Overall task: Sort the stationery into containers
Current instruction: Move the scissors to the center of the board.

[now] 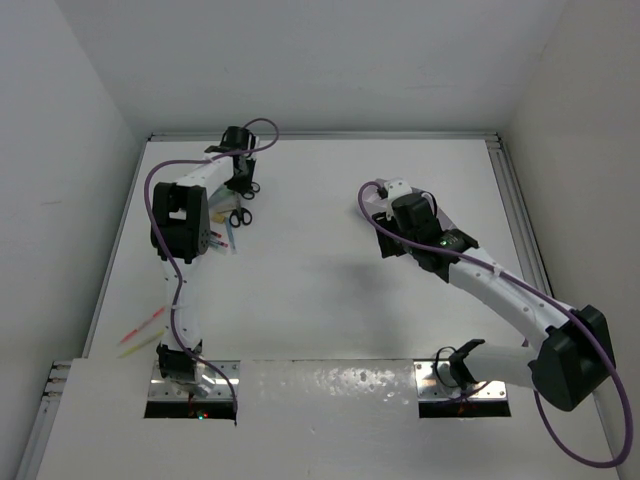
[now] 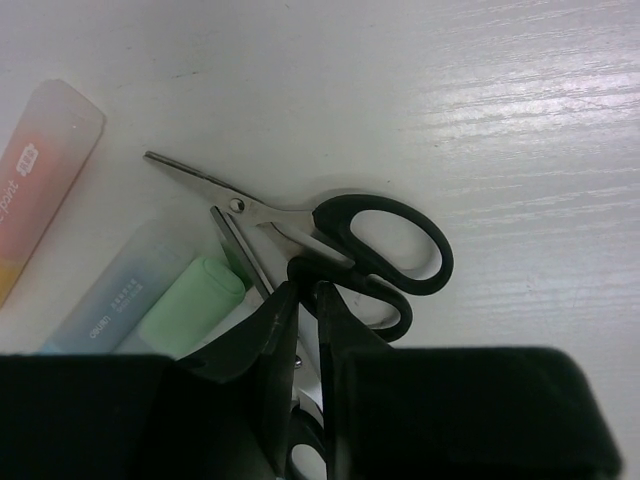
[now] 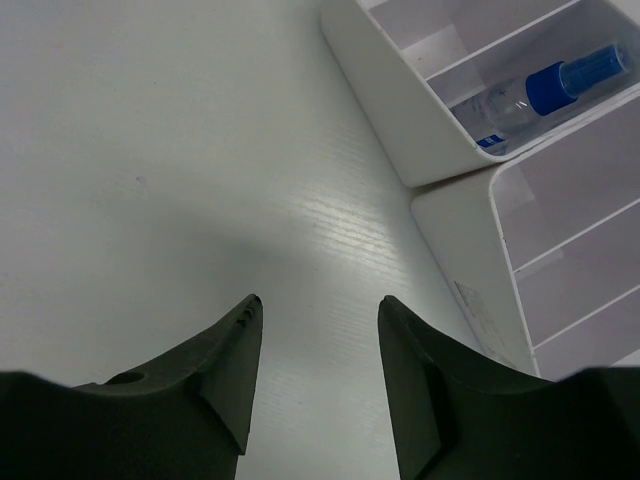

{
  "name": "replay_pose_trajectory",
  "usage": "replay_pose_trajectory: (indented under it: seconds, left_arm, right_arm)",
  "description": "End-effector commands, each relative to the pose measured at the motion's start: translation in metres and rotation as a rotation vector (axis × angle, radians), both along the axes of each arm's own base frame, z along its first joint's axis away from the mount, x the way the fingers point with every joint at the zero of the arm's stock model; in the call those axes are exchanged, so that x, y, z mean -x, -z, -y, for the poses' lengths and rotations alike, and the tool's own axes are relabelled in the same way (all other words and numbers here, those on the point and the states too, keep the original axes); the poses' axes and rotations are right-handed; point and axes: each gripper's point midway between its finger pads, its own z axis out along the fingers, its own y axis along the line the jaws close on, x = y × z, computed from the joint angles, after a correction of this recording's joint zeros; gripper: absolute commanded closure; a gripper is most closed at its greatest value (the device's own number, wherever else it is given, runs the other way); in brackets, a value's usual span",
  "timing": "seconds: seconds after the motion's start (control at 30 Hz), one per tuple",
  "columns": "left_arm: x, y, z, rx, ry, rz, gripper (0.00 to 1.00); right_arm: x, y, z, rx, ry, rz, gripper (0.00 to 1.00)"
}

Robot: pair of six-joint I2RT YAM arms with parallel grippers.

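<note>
Overhead, the right gripper (image 3: 315, 320) hangs with fingers partly apart and nothing between them above bare table (image 3: 150, 150). The white organiser (image 3: 385, 110) stands just beside it, a blue-capped piece (image 3: 560, 78) lying in one compartment. The left gripper (image 2: 305, 292) shows only a slit between its fingers over the black-handled scissors (image 2: 385, 245), and whether it pinches them is hidden. The green highlighter (image 2: 200, 300) touches the blades, partly covered.

The worktop (image 2: 520, 110) is white, with fine pale streaks. The scissors (image 2: 340, 240) have black handles and silver blades. The green highlighter (image 2: 195, 305), the pale blue highlighter (image 2: 120, 295) and the orange highlighter (image 2: 40, 170) are all pastel. The organiser (image 3: 400, 100) is white. The piece (image 3: 550, 85) in it is clear with a blue cap. The left gripper (image 2: 305, 292) and the right gripper (image 3: 315, 310) are black, and the cables (image 1: 174, 315) are purple.
</note>
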Motion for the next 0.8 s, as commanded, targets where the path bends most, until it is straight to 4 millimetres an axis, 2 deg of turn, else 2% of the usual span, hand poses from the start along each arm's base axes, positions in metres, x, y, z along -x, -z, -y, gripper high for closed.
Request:
replay_pose_trajectory:
  seconds: [0.0,0.27,0.4,0.6,0.73,0.77]
  left_arm:
    - [-0.011,0.001,0.011,0.057,-0.001,0.022,0.87]
    - [-0.003,-0.004,0.013,-0.049,0.053,0.014,0.83]
    - [0.003,0.004,0.013,-0.061,0.073,-0.005,0.83]
    - [0.013,0.017,0.024,-0.07,0.152,-0.049,0.86]
    - [0.021,0.011,0.034,-0.106,0.261,-0.044,0.87]
    - [0.026,0.014,0.039,-0.117,0.291,-0.052,0.87]
  right_arm:
    - [-0.005,-0.018,-0.001,-0.007,0.004,0.053,0.5]
    - [-0.005,-0.02,0.003,0.007,0.007,0.059,0.48]
    - [-0.005,-0.02,0.001,0.012,0.001,0.057,0.47]
    - [-0.005,-0.023,0.003,0.017,0.003,0.066,0.46]
    - [-0.005,-0.024,0.005,0.022,0.006,0.068,0.46]
    - [-0.005,-0.023,0.005,0.022,0.007,0.067,0.46]
